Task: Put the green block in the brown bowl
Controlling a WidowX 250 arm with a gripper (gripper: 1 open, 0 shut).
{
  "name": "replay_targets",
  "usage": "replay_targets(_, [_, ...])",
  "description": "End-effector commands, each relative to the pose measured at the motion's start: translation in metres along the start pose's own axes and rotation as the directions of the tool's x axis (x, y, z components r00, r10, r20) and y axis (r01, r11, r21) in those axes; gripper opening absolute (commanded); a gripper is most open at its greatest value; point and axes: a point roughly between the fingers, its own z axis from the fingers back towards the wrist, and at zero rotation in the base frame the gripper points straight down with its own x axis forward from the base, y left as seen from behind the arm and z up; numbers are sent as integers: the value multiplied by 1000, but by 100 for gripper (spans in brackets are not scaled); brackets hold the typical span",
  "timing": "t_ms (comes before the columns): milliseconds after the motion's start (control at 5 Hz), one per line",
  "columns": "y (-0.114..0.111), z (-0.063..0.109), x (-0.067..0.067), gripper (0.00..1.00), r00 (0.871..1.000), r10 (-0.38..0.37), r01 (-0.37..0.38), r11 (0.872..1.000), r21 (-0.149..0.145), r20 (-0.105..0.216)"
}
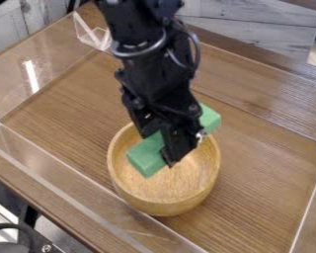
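A clear plastic wall runs along the left edge of a wooden table, from about ten o'clock down to seven o'clock.

Toward the six o'clock part of the view sits the brown bowl, round and light, upright on the table. Over its upper half, around twelve to one o'clock of the rim, is the green block, tilted, its lower end down inside the bowl and its upper end reaching past the rim at one o'clock.

The black arm comes down from twelve o'clock and its gripper points steeply down over the block. The fingers sit on either side of the block's middle and look pinched on it, though the dark metal hides the exact contact. Whether the block's lower end rests on the bowl's floor cannot be told.
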Motion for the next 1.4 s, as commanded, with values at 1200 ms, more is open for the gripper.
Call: replay_targets(1200, [17, 4, 27, 0, 992, 19, -21, 1000, 14, 122])
